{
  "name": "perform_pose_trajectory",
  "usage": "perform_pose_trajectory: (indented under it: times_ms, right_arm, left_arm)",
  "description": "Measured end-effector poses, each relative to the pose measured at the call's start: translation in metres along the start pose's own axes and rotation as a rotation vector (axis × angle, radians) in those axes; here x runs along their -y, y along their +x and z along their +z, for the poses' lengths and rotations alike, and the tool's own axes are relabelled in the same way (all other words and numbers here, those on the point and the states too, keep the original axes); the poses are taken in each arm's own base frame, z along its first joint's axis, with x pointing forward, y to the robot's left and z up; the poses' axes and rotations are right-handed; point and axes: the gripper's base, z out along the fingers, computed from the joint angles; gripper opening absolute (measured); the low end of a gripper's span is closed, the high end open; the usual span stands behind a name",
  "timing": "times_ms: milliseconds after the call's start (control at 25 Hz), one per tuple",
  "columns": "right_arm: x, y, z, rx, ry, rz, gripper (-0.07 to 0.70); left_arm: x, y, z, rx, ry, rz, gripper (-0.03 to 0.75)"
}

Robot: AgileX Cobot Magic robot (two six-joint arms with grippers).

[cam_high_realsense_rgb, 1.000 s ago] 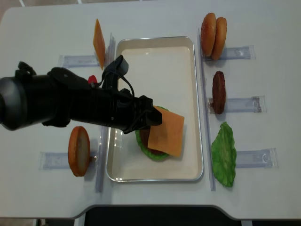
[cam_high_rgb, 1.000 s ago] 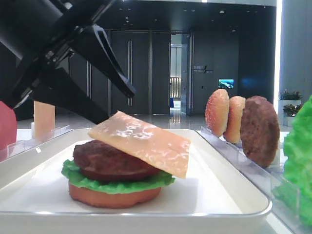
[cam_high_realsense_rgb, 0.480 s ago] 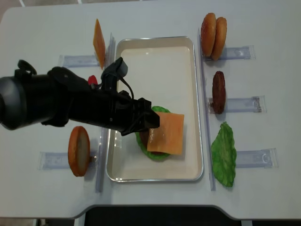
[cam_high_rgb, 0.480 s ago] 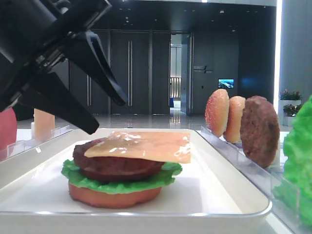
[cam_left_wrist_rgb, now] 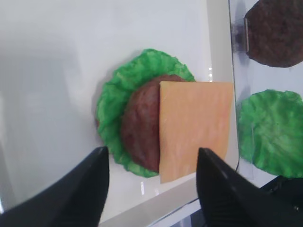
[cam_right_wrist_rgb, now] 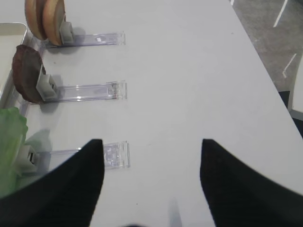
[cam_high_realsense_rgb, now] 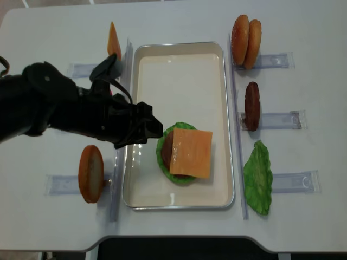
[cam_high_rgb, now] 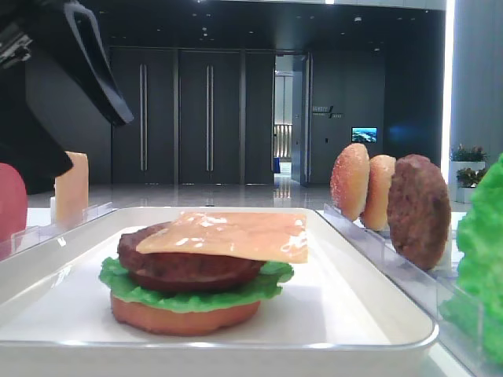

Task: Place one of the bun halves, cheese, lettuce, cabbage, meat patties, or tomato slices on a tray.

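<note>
Black jaws of my left tool (cam_left_wrist_rgb: pixel 150 187) stand spread, gripping nothing, beside the stack; cheese (cam_high_realsense_rgb: pixel 190 153) lies flat on the patty (cam_high_rgb: pixel 185 259), over lettuce (cam_left_wrist_rgb: pixel 113 104) and bun, on the tray (cam_high_realsense_rgb: pixel 179 51); I judge placement done, only clearing away left.

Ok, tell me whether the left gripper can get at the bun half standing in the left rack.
Probably yes: the left gripper is open and empty, and nothing sits between it and the bun half.
</note>
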Motion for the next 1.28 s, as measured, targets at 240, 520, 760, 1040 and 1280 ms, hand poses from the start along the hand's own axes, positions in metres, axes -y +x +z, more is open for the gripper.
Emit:
perform_pose_trajectory:
  times_ms: [240, 520, 760, 1040, 1280]
  right_arm:
    - [0.000, 0.000, 0.000, 0.000, 0.000, 0.000, 0.424]
    - [0.000, 0.000, 0.000, 0.000, 0.000, 0.000, 0.424]
    - [0.000, 0.000, 0.000, 0.000, 0.000, 0.000, 0.424]
    - [0.000, 0.000, 0.000, 0.000, 0.000, 0.000, 0.424]
    - [0.000, 0.000, 0.000, 0.000, 0.000, 0.000, 0.424]
  left_arm:
    - [0.000, 0.001, -0.025, -0.033, -0.066, 0.034, 0.487]
    - [0.008, -0.006, -0.051, -0.129, -0.195, 0.077, 0.489]
    - [0.009, -0.015, -0.077, -0.224, -0.389, 0.104, 0.491]
    - [0.011, -0.026, -0.097, -0.207, -0.512, 0.128, 0.575]
    - [0.011, -0.028, -0.098, -0.200, -0.528, 0.135, 0.593]
